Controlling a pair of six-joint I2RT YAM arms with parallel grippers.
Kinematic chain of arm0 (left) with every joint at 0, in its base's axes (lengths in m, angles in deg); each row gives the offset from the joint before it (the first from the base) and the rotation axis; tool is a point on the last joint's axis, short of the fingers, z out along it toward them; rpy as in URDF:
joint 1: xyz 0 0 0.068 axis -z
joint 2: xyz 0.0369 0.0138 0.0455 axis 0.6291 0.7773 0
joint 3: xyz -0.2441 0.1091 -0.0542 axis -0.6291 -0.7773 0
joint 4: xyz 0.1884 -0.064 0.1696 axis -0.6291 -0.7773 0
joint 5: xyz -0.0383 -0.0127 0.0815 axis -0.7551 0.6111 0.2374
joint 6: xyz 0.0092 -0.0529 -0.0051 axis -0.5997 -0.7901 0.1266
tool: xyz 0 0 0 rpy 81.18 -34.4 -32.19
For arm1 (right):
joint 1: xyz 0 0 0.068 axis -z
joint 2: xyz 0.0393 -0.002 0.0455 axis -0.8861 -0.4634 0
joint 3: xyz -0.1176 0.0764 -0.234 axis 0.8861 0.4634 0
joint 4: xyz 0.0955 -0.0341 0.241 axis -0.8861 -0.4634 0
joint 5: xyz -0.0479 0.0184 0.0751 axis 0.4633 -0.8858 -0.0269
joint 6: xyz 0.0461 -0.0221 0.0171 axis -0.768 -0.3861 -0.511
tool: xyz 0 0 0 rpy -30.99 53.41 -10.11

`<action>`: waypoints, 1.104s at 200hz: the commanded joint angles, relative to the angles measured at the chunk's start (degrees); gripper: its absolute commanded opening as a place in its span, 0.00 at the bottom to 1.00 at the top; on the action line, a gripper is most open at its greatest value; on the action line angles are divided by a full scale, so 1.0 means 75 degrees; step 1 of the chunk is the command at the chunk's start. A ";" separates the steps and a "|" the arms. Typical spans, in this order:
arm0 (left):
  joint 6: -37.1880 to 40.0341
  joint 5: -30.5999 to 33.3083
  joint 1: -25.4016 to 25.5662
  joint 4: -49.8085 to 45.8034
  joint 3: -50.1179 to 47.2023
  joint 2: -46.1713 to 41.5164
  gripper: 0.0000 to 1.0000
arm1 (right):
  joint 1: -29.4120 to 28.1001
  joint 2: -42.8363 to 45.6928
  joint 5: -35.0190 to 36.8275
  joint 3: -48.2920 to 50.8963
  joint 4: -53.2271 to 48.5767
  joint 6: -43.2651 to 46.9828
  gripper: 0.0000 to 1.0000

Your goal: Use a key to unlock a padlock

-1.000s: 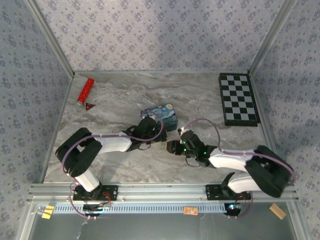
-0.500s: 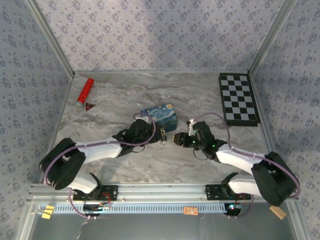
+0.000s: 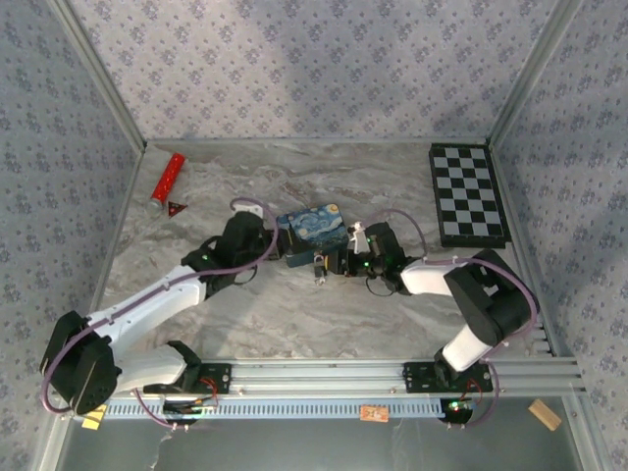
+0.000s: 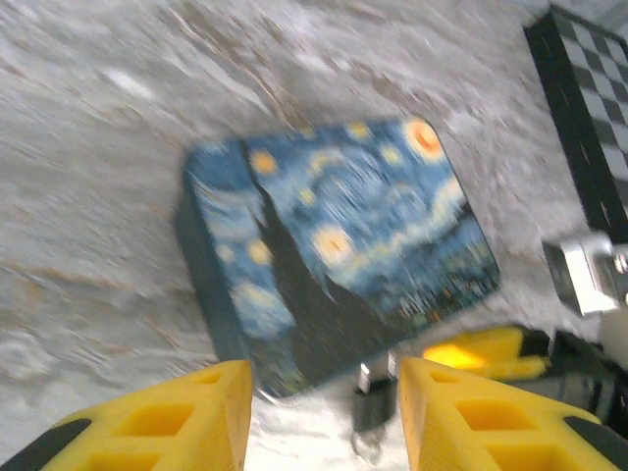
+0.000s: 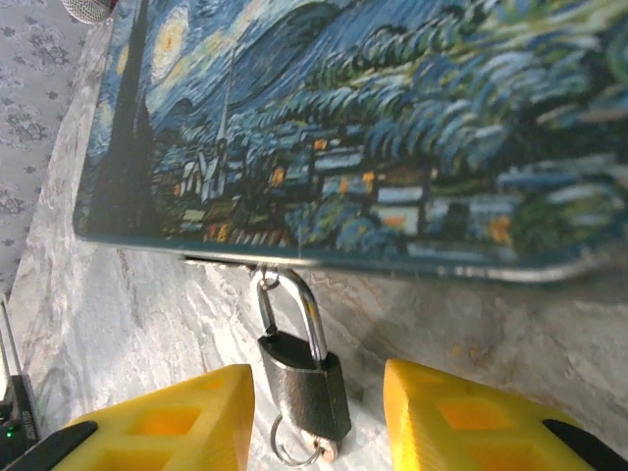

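Padlock (image 3: 320, 265) flat on the tabletop (image 3: 245, 324), hard against the near edge of the blue painted tin (image 3: 312, 232), between the two end effectors. Right end effector (image 3: 342, 263) just beside it, fingers spread wide, gripping nothing. From the right wrist, padlock (image 5: 306, 381) low in the gap between the yellow fingers (image 5: 162, 422), touching neither. Left end effector (image 3: 287, 257) likewise spread open and empty, raised over the tin's left end, well above the padlock. From the left wrist, padlock (image 4: 372, 408) just ahead of the gap, closer to one yellow finger (image 4: 491, 412) than to the other, with one yellow finger (image 4: 481, 351) of the right end effector just beyond it.

Long axis of the padlock roughly crosswise to the tin's near edge. Silvery shackle end toward the tin, its bow meeting the tin's lower rim. Dark body toward the right wrist camera, slightly tilted. Small wire ring at the body's free end.

Tin (image 5: 392, 128) with lid down and shut, contents hidden.

Elsewhere on the tabletop: chessboard (image 3: 468, 194) at the far right, red cylinder (image 3: 166, 183) and small dark-red triangle (image 3: 177, 207) at the far left, all well apart from the padlock.
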 commanded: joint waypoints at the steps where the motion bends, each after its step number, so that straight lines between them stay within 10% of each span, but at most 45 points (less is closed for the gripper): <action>1: 0.0528 -0.0483 -0.0507 -0.0741 0.0163 0.0406 0.46 | 0.0028 -0.0350 -0.0294 -0.0251 0.0540 0.0300 0.39; 142: 0.0449 -0.1386 -0.1038 0.0100 0.1145 0.3151 0.50 | -0.0549 -0.0829 0.0212 -0.0169 0.0487 0.0462 0.42; 221: 0.0392 -0.1108 -0.1088 -0.0015 0.1218 0.3527 0.48 | -0.0683 -0.0509 0.0872 -0.0411 -0.0427 0.0800 0.17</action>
